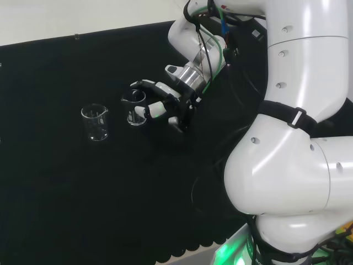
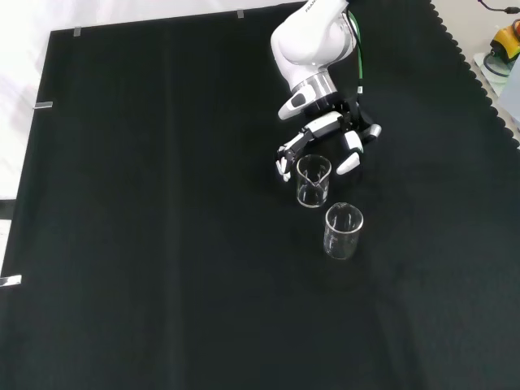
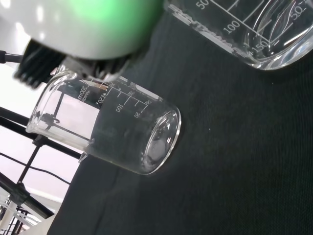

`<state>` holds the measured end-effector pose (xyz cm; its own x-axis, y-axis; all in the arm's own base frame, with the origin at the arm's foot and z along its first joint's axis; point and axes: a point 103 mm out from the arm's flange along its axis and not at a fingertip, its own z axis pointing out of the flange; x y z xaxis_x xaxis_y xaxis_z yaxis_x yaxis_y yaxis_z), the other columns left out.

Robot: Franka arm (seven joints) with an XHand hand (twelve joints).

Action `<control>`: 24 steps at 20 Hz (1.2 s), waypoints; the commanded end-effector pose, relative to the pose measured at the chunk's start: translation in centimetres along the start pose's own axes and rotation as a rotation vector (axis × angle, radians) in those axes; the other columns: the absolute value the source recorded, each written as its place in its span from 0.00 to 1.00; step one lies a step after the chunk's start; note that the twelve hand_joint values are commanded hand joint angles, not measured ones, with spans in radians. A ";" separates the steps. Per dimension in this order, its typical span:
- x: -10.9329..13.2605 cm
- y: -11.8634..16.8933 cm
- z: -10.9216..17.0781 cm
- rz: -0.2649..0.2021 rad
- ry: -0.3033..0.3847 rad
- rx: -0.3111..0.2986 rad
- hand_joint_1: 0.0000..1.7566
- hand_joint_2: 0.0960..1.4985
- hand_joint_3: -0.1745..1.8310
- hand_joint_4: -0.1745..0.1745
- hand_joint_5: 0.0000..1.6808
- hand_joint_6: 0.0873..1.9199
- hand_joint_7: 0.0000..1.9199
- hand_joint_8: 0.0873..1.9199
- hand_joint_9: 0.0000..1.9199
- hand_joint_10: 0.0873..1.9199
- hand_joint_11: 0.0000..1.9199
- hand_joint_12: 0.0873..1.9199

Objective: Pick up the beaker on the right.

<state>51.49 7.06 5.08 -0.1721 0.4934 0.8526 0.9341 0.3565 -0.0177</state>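
Both beakers have white graduation marks, numbers like 100 and 150 on the near beaker (image 3: 254, 29). It stands upright on the black cloth (image 2: 162, 244), mouth up, right of the other beaker (image 1: 95, 122) in the head view. The hand (image 1: 162, 105) has its fingers spread around it, not visibly closed yet.

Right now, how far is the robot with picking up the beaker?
Done: the hand has reached the right beaker in the head view, fingers curved around it. In hand: closing the grasp; whether they touch the glass, I cannot tell. Left: lifting it; it stands on the cloth, like the other beaker.
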 end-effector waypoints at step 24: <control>-0.2 0.6 0.8 -0.006 0.004 0.008 0.58 0.15 0.67 0.33 0.17 0.29 0.20 0.40 0.24 0.31 0.00 0.65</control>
<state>51.81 7.81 4.43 -0.1761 0.4878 0.8550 0.9307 0.3654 -0.0168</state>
